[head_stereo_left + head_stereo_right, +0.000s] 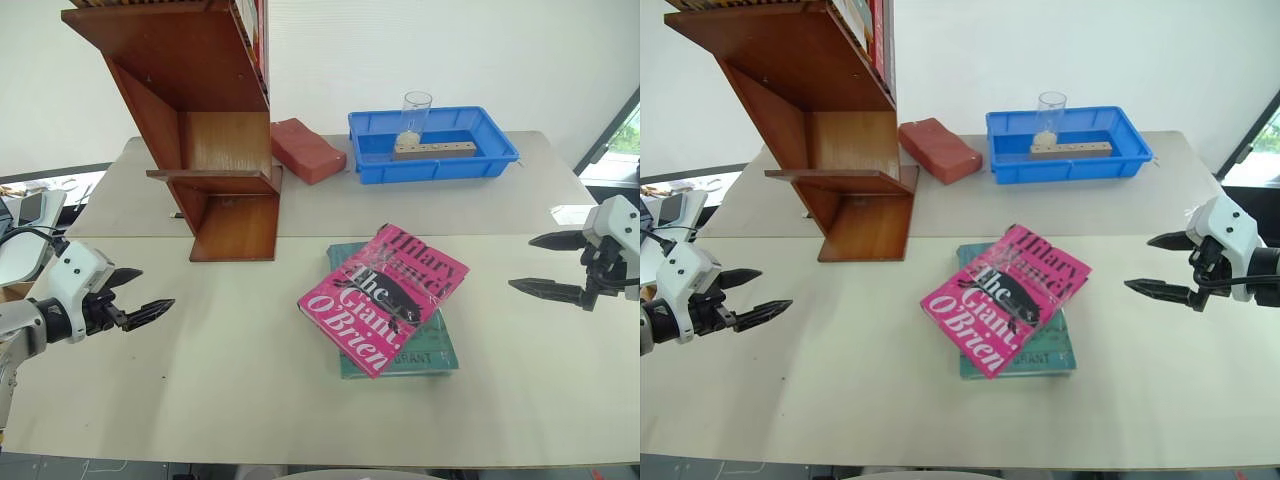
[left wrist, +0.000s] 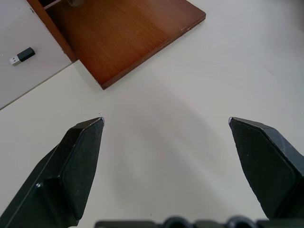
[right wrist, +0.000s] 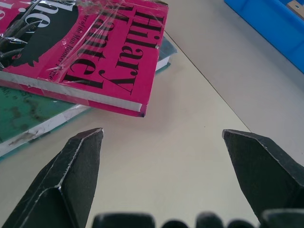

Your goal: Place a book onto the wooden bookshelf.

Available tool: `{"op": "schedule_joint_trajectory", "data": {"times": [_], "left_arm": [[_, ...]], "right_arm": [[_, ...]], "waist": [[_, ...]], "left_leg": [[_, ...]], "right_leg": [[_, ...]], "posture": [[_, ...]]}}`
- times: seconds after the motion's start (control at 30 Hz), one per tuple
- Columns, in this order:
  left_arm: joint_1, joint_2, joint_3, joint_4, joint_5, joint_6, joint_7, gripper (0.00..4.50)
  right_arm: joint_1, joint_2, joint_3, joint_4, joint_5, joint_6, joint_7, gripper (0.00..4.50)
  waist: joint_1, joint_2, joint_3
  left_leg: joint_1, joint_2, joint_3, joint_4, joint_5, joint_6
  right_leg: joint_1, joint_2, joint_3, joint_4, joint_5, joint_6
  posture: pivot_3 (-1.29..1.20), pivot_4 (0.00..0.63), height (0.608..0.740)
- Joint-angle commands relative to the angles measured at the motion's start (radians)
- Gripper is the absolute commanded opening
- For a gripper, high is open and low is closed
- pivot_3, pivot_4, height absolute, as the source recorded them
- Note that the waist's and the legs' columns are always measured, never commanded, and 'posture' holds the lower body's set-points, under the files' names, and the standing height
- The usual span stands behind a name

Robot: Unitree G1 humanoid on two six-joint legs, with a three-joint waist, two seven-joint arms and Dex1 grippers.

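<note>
Roughly at the middle of a pale surface (image 1: 230, 400), the book (image 1: 385, 296), a thin bright pink paperback in glossy wrap, lies flat with its cover up. Black and white lettering reads "Hilary Mantel The Giant O'Brien". It rests at an angle on top of a teal-green book (image 1: 420, 352), whose edges show on the near and right sides beneath it.

To the far left stands the wooden bookshelf (image 1: 200, 120), a tall reddish-brown unit with slanted side panels and flat shelves. Spines of other books show at its upper shelf. Just right of it, on the far part of the surface, lies a brick-red block (image 1: 306, 149). Further right sits a blue plastic tray (image 1: 500, 158) holding a clear cup (image 1: 415, 118) and a small wooden block with holes (image 1: 434, 149).

At the left edge of the scene the left gripper (image 1: 136, 297) hangs above the surface, well apart from the book, its jaws spread wide and holding nothing. Its wrist view shows bare surface between the two black fingers (image 2: 76, 166) and the foot of the bookshelf beyond.

At the right edge the right gripper (image 1: 543, 265) hangs likewise, its jaws wide apart and empty. From its wrist view the pink book's corner lies just beyond the fingers, not touching them.
</note>
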Motion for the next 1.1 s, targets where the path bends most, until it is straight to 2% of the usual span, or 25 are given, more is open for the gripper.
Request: {"op": "schedule_joint_trajectory", "data": {"times": [0.03, 0.17, 0.47, 0.6, 0.73, 0.8, 0.93, 1.03, 1.1], "left_arm": [[-0.012, 0.009, 0.020, -0.004, -0.015, 0.022, -0.007, 4.50], [-0.024, 0.014, 0.027, 0.022, -0.031, 0.049, -0.032, 4.50], [-0.074, 0.020, 0.018, 0.023, -0.062, 0.080, -0.073, 4.50], [-0.187, -0.023, -0.009, -0.009, -0.170, 0.222, -0.045, 4.50], [-0.296, -0.076, -0.069, -0.032, -0.256, 0.348, -0.025, 4.50], [-0.362, -0.119, -0.144, -0.032, -0.288, 0.409, -0.027, 4.50], [-0.507, -0.240, -0.250, 0.057, -0.317, 0.506, 0.000, 4.50], [-0.601, -0.346, -0.295, 0.166, -0.315, 0.546, 0.034, 4.50], [-0.652, -0.412, -0.325, 0.243, -0.298, 0.551, 0.049, 4.50]], "right_arm": [[-0.011, -0.001, -0.022, -0.020, -0.009, -0.013, -0.022, 4.43], [-0.011, 0.015, -0.015, -0.006, -0.054, -0.044, -0.076, 4.43], [-0.007, 0.032, -0.026, -0.014, -0.057, -0.036, -0.090, 4.43], [0.009, 0.044, -0.035, -0.044, -0.037, -0.013, -0.089, 4.43], [0.072, 0.042, -0.071, -0.130, -0.004, 0.022, -0.072, 3.23], [0.142, 0.040, -0.096, -0.209, -0.002, 0.026, -0.069, 2.56], [0.262, 0.042, -0.097, -0.300, -0.064, -0.001, -0.089, 1.15], [0.288, 0.063, -0.063, -0.307, -0.101, -0.026, -0.126, 0.15], [0.278, 0.074, -0.026, -0.288, -0.138, -0.051, -0.149, 0.05]], "waist": [[0.000, 0.000, 0.000], [-0.001, 0.000, 0.000], [0.002, 0.000, 0.000], [0.008, 0.000, 0.000], [0.010, 0.000, 0.000], [0.010, 0.000, 0.000], [0.011, -0.001, -0.001], [0.009, -0.002, -0.001], [0.007, -0.002, -0.001]], "left_leg": [[0.000, 0.000, 0.000, 0.000, 0.000, 0.000], [0.000, 0.000, 0.000, 0.000, 0.000, 0.000], [0.000, 0.000, 0.000, 0.000, 0.000, 0.000], [0.000, 0.000, 0.000, 0.001, 0.000, 0.000], [0.000, 0.000, 0.000, 0.001, 0.000, 0.000], [-0.001, -0.001, 0.000, 0.001, 0.000, 0.000], [-0.001, -0.001, -0.002, 0.002, 0.000, 0.000], [-0.002, -0.002, -0.003, 0.003, 0.000, 0.000], [-0.002, -0.002, -0.003, 0.003, 0.000, 0.000]], "right_leg": [[0.000, 0.000, 0.000, 0.000, 0.000, 0.000], [0.000, 0.000, 0.000, 0.000, 0.000, 0.000], [0.000, 0.000, 0.000, 0.000, 0.000, 0.000], [0.001, 0.000, 0.000, 0.000, 0.000, 0.001], [0.002, 0.000, 0.000, 0.000, 0.000, 0.002], [0.004, 0.000, 0.000, 0.000, 0.000, 0.002], [0.005, 0.001, 0.000, 0.000, 0.000, 0.003], [0.007, 0.001, 0.000, 0.000, 0.001, 0.004], [0.007, 0.001, 0.000, -0.001, 0.001, 0.004]], "posture": [[0.00, 0.150, 0.649], [0.00, 0.150, 0.649], [0.00, 0.150, 0.649], [0.00, 0.150, 0.649], [0.00, 0.150, 0.649], [0.00, 0.150, 0.649], [0.00, 0.150, 0.649], [0.00, 0.150, 0.649], [0.00, 0.150, 0.649]]}}
